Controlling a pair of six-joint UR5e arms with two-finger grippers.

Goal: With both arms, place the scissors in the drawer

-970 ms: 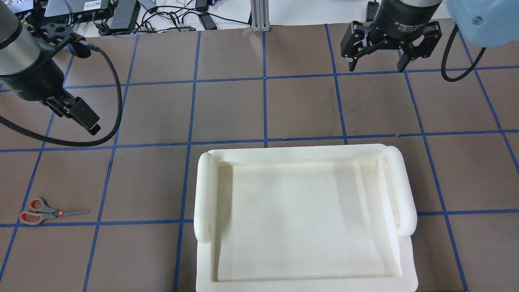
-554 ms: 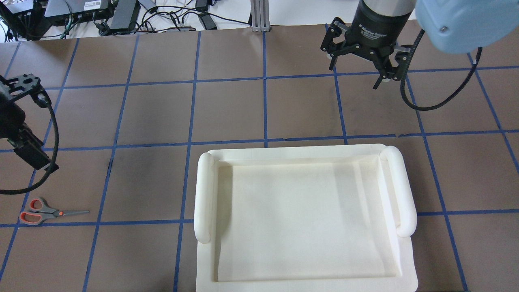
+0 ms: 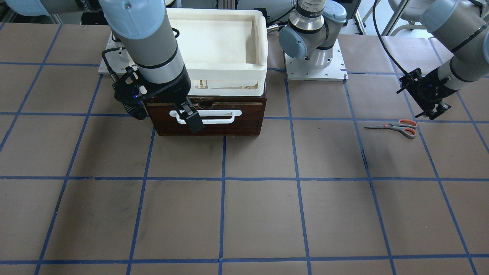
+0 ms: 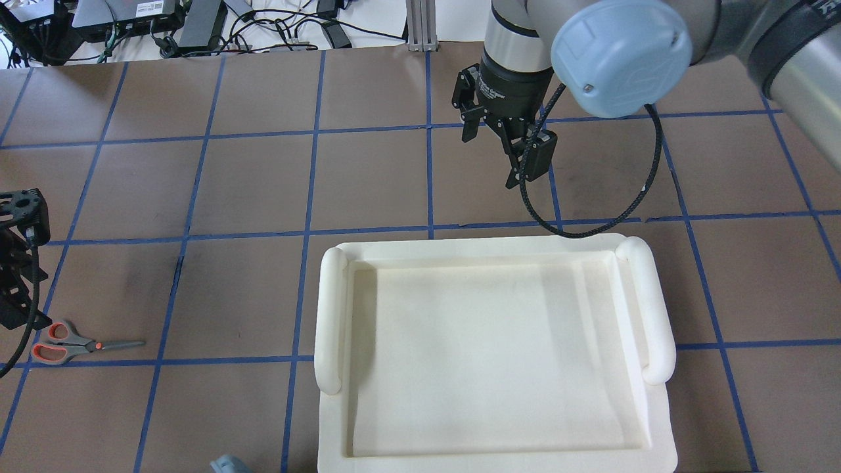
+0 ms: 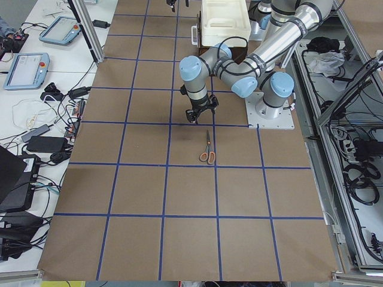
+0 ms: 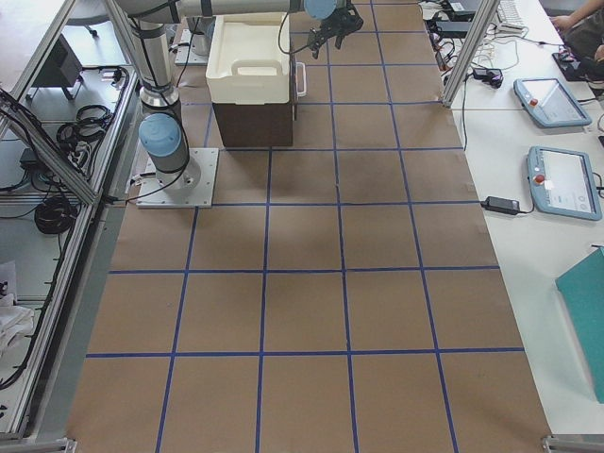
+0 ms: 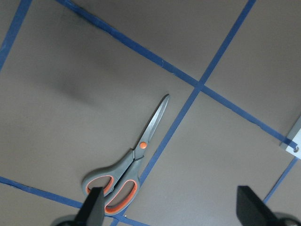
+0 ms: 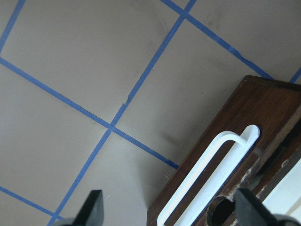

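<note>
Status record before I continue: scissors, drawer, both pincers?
scissors: flat on the table, blades closed, tips toward the drawer side, ungrasped
drawer: looks shut; cream bin sits on top
left pincer: open, near the scissors' handle end, not touching
right pincer: open, in front of the drawer's white handle, not gripping it

1. Scissors point(image 7: 136, 154) lie flat on the bare surface point(image 3: 328, 214), with open room on every side.
2. Left gripper point(image 7: 171, 214) hangs over the handle end, jaws wide apart.
3. Drawer point(image 3: 248, 122) front is closed. The cream bin point(image 3: 261, 42) on top blocks entry from above.
4. Right gripper point(image 8: 169, 212) is well above and in front of the white handle point(image 8: 202, 183), jaws wide. The surface in front is bare.
</note>
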